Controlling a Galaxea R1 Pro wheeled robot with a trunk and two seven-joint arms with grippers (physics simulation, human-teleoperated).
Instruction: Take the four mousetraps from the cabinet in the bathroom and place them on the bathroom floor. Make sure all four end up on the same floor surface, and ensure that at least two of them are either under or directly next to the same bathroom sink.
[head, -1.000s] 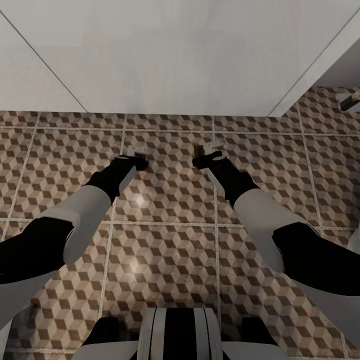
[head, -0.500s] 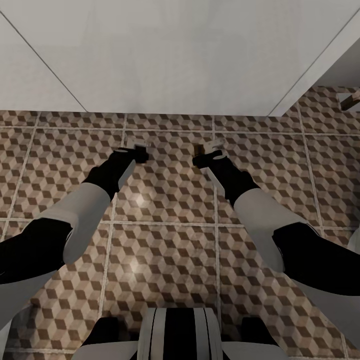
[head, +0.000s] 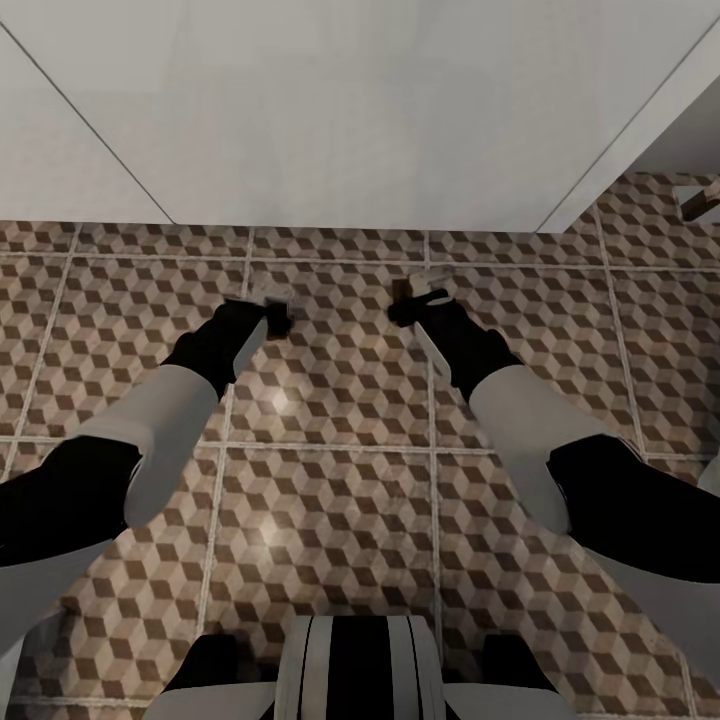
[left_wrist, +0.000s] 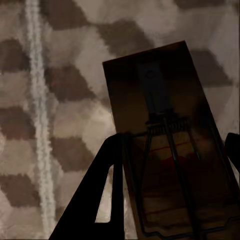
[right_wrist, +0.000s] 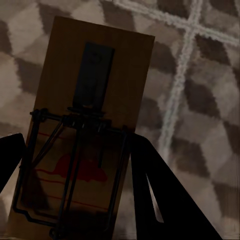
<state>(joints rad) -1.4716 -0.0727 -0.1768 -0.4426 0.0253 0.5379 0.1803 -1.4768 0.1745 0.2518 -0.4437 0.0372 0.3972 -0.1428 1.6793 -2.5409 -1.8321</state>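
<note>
Both arms reach forward over the bathroom floor (head: 330, 400), tiled in a brown and beige cube pattern. My left gripper (head: 276, 316) is shut on a mousetrap (left_wrist: 160, 135), a brown board with a dark wire frame, held close above the tiles between dark fingers (left_wrist: 100, 200). My right gripper (head: 410, 296) is shut on a second mousetrap (right_wrist: 85, 120), whose brown edge (head: 398, 297) peeks out in the head view. Its fingers (right_wrist: 155, 195) flank the board, near a grout crossing. The cabinet is out of view.
A broad white flat surface (head: 350, 110) rises just beyond both grippers; I cannot tell whether it is the sink's vanity box. A small brown object (head: 697, 200) lies on the tiles at the far right edge. My base (head: 355, 665) sits at the near edge.
The right gripper has edged slightly forward toward the white surface. The left wrist has turned a little. Both mousetraps stay gripped.
</note>
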